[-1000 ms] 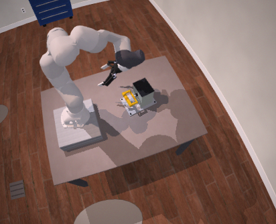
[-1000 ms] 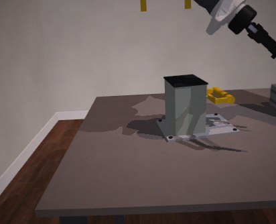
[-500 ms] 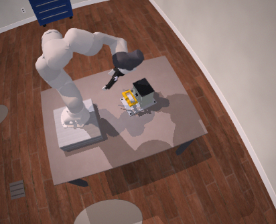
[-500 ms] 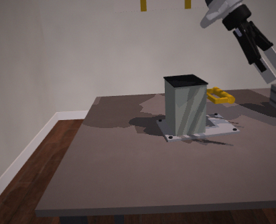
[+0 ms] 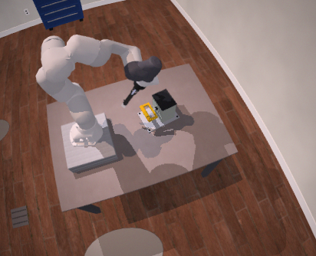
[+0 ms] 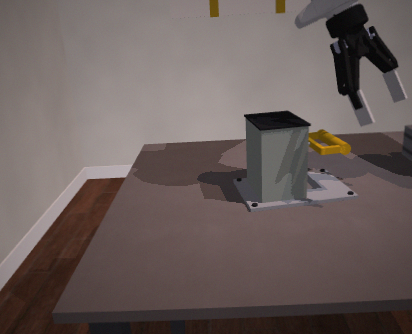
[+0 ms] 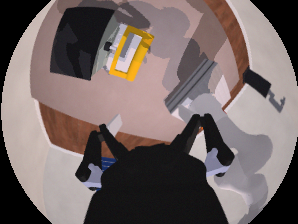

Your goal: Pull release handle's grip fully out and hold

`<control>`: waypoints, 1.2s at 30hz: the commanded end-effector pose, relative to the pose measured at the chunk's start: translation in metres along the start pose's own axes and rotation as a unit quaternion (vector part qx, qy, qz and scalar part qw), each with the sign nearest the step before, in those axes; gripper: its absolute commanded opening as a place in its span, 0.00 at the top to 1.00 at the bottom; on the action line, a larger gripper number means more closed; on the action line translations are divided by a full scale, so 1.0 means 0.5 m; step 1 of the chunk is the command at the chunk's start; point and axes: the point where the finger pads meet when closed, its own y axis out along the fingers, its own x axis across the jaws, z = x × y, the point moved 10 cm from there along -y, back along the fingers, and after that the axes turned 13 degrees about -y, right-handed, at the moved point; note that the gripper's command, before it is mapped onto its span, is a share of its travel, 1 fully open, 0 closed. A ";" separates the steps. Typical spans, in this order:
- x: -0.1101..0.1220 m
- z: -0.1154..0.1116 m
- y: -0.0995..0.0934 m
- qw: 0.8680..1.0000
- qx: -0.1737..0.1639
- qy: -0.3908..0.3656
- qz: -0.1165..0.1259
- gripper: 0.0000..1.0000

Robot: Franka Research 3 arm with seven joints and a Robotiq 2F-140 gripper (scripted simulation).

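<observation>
One gripper [image 6: 379, 106] high above the table [image 6: 184, 260], fingers spread wide and holding nothing, ready to straddle the yellow grip [image 6: 329, 142] protruding from the housing [image 6: 276, 160] near the worktop's middle, not yet pulled.

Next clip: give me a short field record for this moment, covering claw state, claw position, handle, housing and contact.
claw state: claw open, nothing between its fingers
claw position: in the air, above and beside the yellow grip, on the side away from the housing in the exterior view
handle: yellow grip sticks out level from the housing, not yet grasped
housing: grey box with black top, upright on a bolted base plate
support: brown table
contact: claw touches nothing
task status: pull not yet begun
</observation>
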 end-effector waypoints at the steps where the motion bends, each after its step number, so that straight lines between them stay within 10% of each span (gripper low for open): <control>1: 0.003 0.023 -0.011 0.995 0.045 0.084 0.005 0.00; 21: 0.058 0.088 -0.071 0.954 0.175 0.236 0.062 0.00; 36: 0.073 0.101 -0.090 0.935 0.208 0.274 0.085 0.00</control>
